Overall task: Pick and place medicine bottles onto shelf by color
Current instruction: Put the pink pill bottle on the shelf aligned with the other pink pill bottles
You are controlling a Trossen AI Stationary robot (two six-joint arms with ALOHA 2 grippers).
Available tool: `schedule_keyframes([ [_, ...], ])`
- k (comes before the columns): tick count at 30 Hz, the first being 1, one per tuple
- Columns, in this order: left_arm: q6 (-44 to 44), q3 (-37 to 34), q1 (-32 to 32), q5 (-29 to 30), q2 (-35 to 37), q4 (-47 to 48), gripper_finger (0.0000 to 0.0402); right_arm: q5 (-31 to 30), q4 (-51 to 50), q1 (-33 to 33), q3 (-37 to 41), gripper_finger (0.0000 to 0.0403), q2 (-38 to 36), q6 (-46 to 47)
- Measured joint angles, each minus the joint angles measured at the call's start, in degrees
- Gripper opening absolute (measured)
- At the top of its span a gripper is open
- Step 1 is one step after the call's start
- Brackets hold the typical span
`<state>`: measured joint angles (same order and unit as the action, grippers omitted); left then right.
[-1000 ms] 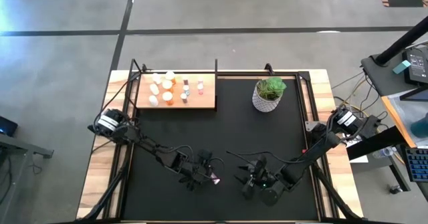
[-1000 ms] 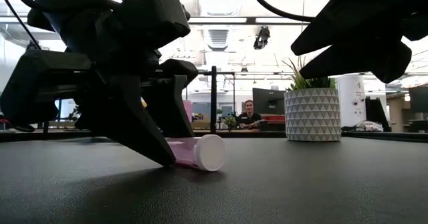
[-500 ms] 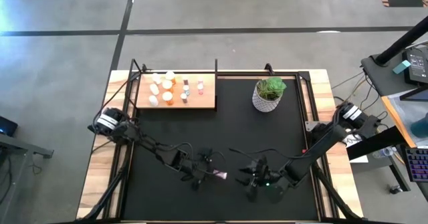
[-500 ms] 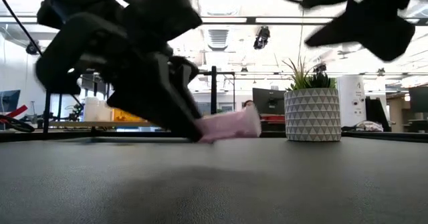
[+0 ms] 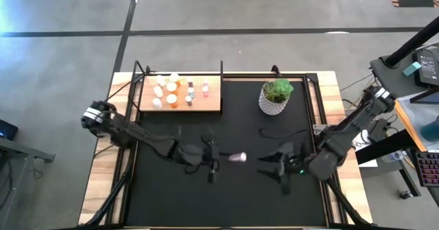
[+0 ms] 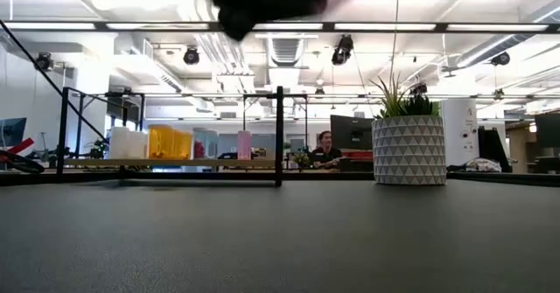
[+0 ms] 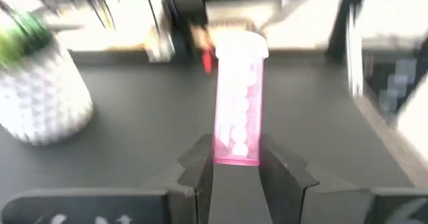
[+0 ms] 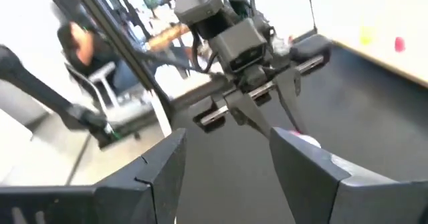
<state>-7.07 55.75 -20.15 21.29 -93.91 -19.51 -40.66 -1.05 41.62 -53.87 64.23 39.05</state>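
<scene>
We see the left gripper (image 5: 217,158) over the middle of the black bench mat (image 5: 233,123), its jaws clenched on the base of a pink medicine bottle (image 5: 237,157) with a white cap. In the left wrist view the pink bottle (image 7: 237,103) stands out straight from between the two dark fingers (image 7: 197,167), cap end away from the wrist. In the low view the bottle and gripper are lifted clear of the bench, showing only as a dark blur at the upper edge.

The right gripper (image 5: 274,167) hangs over the mat just beside the bottle, on its cap side, apart from it. Its jaws are released and hold nothing; the right wrist view looks between them at the left gripper (image 8: 267,100).

The shelf (image 5: 182,94) lies at the bench's far left corner with a cluster of medicine bottles (image 5: 171,91) standing on it: white ones toward the left, orange ones in the middle, pinkish ones toward the right. A white pot with a green plant (image 5: 276,97) stands on the mat to the right of the shelf. A seated person (image 6: 326,149) shows in the room behind.
</scene>
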Motion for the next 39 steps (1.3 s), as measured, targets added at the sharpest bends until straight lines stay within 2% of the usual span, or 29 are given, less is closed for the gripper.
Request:
schedule_keyframes([
  [5,0.14,-0.11,1.32,2.83,4.59,-12.02,0.0084,-4.77,0.13,-0.02,0.00,0.0203,-5.06,-7.10],
  [9,3.48,-0.13,1.30,4.34,6.46,-24.29,0.0084,-9.43,1.38,-0.04,0.00,0.0203,-5.45,-13.78],
  [13,6.45,0.01,1.30,4.32,6.11,-35.08,0.0084,-11.83,9.92,-1.05,0.00,0.0203,-3.24,-22.28],
  [18,5.98,0.04,1.28,4.29,5.93,-37.23,0.0085,-11.65,21.76,-3.20,0.00,0.0203,-0.65,-30.14],
  [20,5.97,0.04,1.10,4.27,5.90,-37.06,0.0085,-10.17,23.30,-4.53,0.00,0.0203,0.00,-30.08],
  [26,5.97,0.04,1.02,4.21,5.85,-37.00,0.0086,1.01,24.30,-10.24,0.00,0.0203,0.50,-25.81],
  [33,5.95,0.00,0.88,4.07,5.64,-37.05,0.0086,6.85,24.60,-15.51,-0.27,0.0203,0.50,-24.48],
  [39,5.95,0.00,0.86,4.03,5.64,-37.07,0.0086,12.71,26.59,-18.41,-3.84,0.0203,4.42,-25.60],
])
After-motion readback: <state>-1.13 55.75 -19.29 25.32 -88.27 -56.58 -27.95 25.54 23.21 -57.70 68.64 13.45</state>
